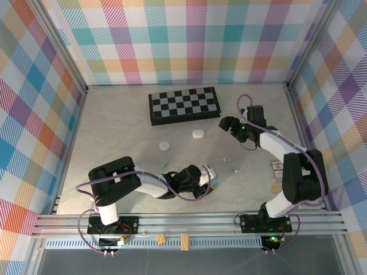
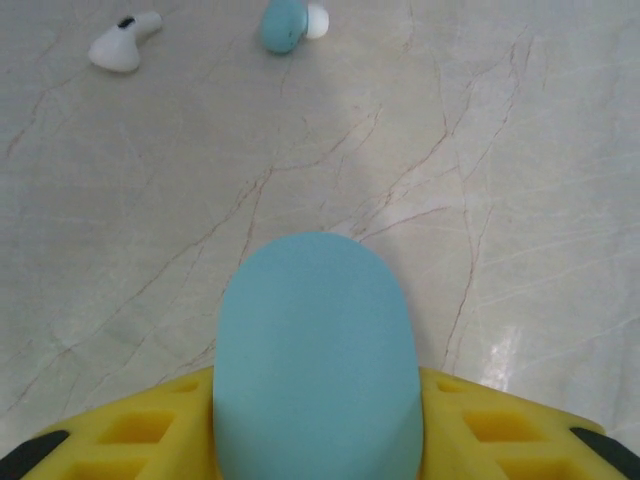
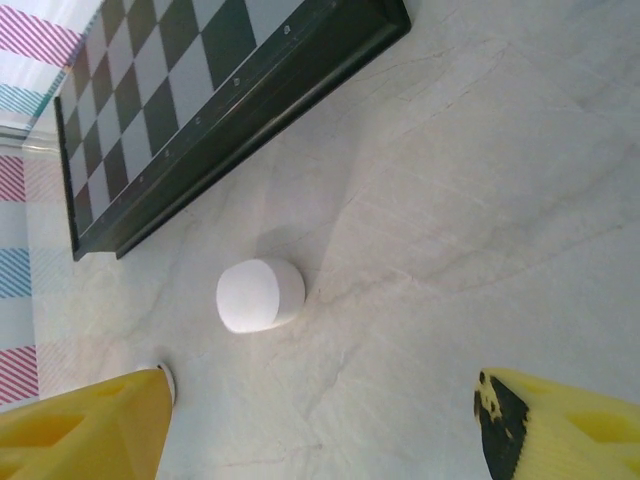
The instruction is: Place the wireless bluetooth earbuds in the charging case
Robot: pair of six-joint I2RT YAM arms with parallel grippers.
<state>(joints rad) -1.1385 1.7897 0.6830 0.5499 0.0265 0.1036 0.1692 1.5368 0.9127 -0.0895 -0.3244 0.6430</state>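
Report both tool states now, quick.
Left tool: closed on the light blue rounded plastic case.
Right tool: open, holding nothing.

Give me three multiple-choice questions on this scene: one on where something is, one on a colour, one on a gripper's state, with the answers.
1. Where is the light blue case?
A. against the back wall
B. between the fingers of the left gripper
C. in the far left corner

2. What colour is the case lying near the chessboard?
A. white
B. black
C. red

3. How does the right gripper stand?
A. shut on an earbud
B. shut on nothing
C. open, nothing between its fingers

Answers: B, yellow fingers flank it; A, the white case lies just off the board's edge; C, bare table shows between its fingers.
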